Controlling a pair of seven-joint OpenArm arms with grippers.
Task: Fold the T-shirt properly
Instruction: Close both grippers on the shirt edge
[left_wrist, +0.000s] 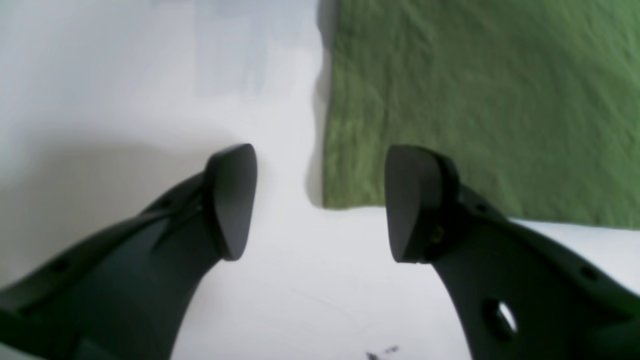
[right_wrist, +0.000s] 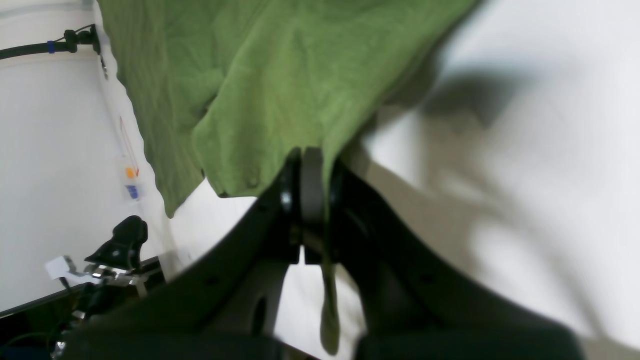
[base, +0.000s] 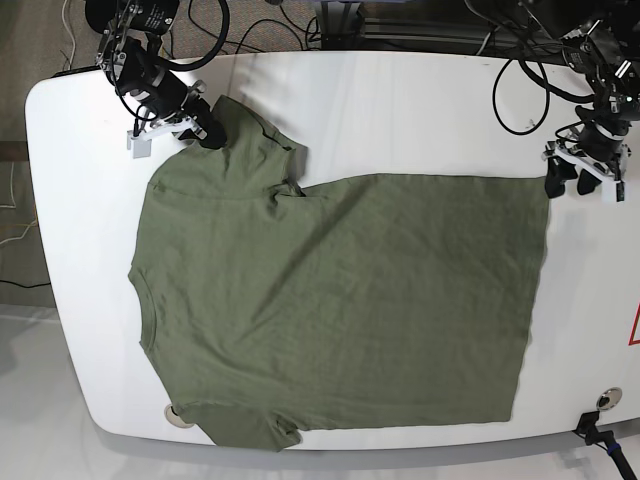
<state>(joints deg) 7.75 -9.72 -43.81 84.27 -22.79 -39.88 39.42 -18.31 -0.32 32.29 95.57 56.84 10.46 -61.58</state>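
Observation:
The olive-green T-shirt lies spread over the white table, neckline toward the left side of the base view. My right gripper is at the back left, shut on the shirt's upper sleeve edge. In the right wrist view its fingers pinch the cloth, and a strip of fabric hangs down between them. My left gripper stands open at the shirt's back right corner. In the left wrist view, that corner of the shirt lies between its spread fingertips.
Cables and arm bases crowd the table's back edge. A red mark sits at the right edge, with a small round fitting and a black clamp at the front right corner. Another round fitting shows at the front left.

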